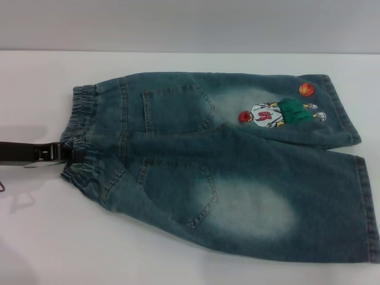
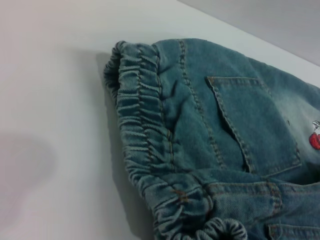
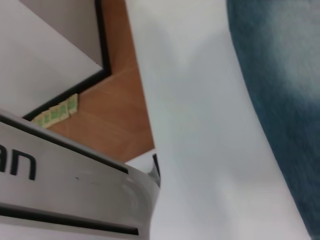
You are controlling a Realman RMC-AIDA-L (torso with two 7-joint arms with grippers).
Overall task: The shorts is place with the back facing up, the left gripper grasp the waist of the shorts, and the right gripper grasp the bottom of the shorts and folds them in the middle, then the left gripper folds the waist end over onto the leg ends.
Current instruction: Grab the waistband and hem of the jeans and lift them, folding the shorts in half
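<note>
Your left end effector is gripping the waist of the shorts lying on the desk; right end effector state: cannot tell.

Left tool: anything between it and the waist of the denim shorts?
Nothing visible. The black left tool already sits at the ruffled elastic waist of the faded blue-green denim shorts, with only the bare white table around it.

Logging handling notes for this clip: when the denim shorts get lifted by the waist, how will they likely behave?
The shorts will probably go limp and drape, since they lie flat with soft creases. The gathered elastic waist looks thick and ruffled, so it likely offers bulk to pinch; the left gripper is at it in the head view. Denim on the white table seems unlikely to slip easily.
</note>
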